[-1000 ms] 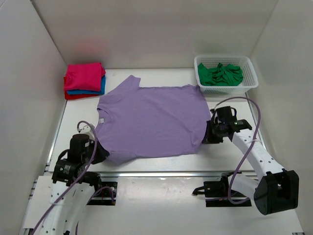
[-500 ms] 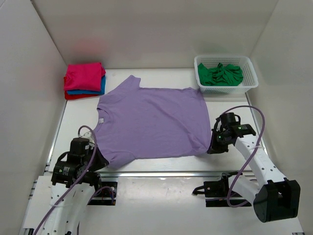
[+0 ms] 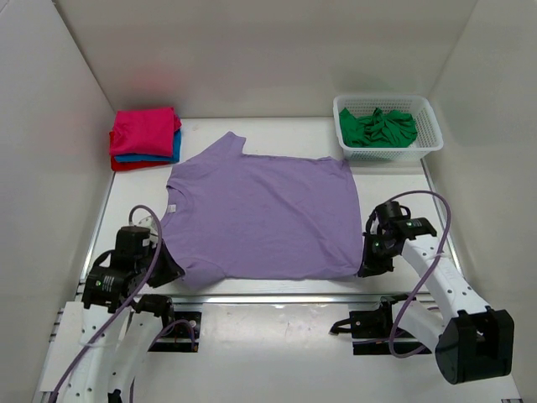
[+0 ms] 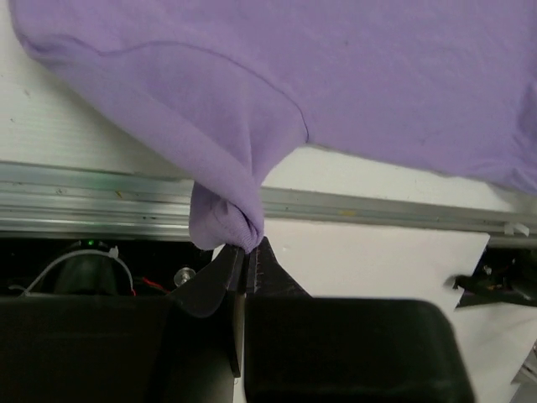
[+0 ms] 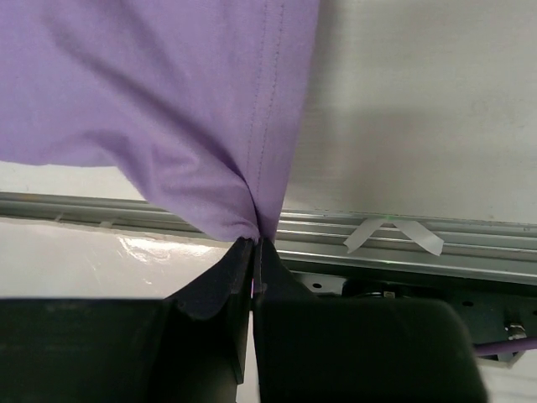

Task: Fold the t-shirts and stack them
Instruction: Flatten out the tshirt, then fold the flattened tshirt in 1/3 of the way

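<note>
1. The lilac tee lies spread mid-frame in the top view.
2. The left gripper pinches its sleeve; the right gripper pinches its hem corner.
3. Risk: uneven pulling could slip these thin pinches.

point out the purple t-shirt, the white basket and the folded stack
purple t-shirt (image 3: 260,214), top external view, middle of its spread body
white basket (image 3: 390,154), top external view, its near wall
folded stack (image 3: 144,132), top external view, the pink tee on top
</note>
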`<state>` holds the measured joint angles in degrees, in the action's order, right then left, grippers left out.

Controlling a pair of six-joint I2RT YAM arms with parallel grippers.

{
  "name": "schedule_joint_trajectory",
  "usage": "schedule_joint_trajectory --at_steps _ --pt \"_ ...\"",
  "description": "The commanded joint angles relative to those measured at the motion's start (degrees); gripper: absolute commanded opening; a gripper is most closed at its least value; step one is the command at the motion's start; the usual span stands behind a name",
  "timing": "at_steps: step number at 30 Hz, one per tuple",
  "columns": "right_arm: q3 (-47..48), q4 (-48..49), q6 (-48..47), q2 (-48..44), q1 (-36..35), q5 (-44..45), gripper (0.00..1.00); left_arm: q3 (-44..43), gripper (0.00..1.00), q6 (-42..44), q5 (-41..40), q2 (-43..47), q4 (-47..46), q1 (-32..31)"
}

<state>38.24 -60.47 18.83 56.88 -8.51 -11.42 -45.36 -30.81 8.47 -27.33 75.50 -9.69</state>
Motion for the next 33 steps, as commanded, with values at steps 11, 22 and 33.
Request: schedule_joint_trajectory --at_steps 11,22,33 --pt "12.3 2.5 -9.6 15.9 -0.8 1.1 0.00 -11.6 0.00 -0.9 -8.4 -20.0 -18.7 -0.7" --pt "19.2 5.4 -14.8 25.4 -2.6 0.9 0.00 -13.5 0.00 1.9 -8.9 -29.5 -30.0 3.7" --pt "22.9 6.8 -17.5 30.6 -0.8 4.0 0.00 -13.1 0.00 5.1 -5.6 -36.8 -38.0 8.7"
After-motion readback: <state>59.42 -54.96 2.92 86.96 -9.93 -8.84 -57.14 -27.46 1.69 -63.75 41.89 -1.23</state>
